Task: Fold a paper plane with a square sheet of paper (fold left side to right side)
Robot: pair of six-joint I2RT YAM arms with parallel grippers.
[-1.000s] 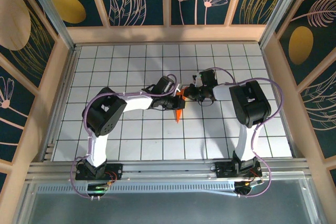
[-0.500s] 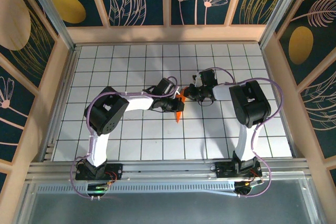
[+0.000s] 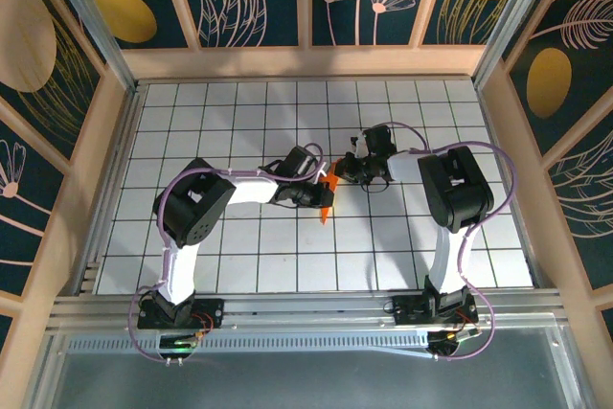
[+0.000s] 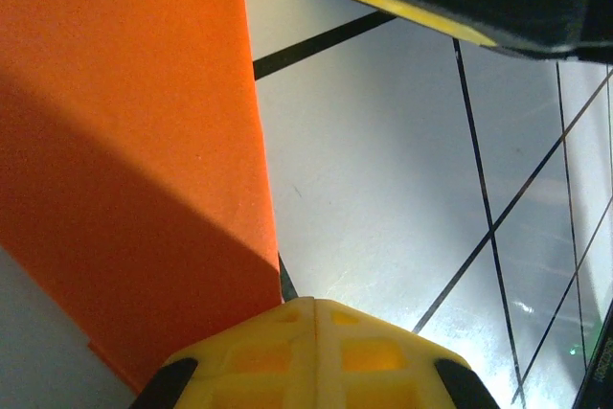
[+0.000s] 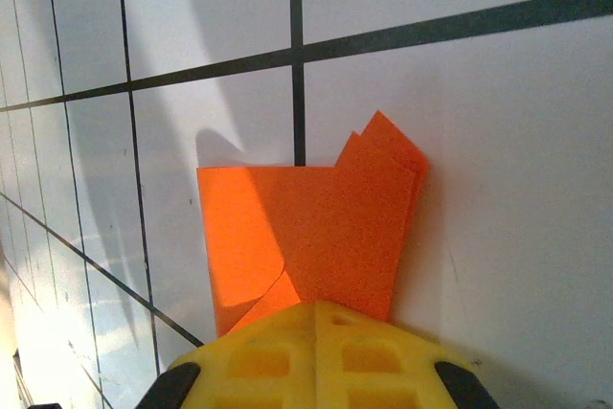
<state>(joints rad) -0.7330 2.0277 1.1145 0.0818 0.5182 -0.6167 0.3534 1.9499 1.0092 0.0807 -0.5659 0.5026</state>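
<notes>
Top external view.

**Item:** square sheet of paper, bright orange, creased down to a narrow pointed wedge. It lies flat on the gridded table, mid-table, between the two tools.

**Long axis:** far to near, with the point toward the arm bases.

**Left tool:** comes in from the left, beside the wedge's left edge. In the left wrist view, the left tool has its jaws shut together and grips nothing. The paper spreads left of its tip.

**Right tool:** sits at the wide far end. In the right wrist view, the right tool has its jaws shut, and the layered paper runs under its tip. It seems to be pressing the paper down, not pinching it.

**Judgement:** a left-to-right fold hinges on that far-near axis. The left tool sits on the flap side, and the right tool is placed to pin the paper.
</notes>
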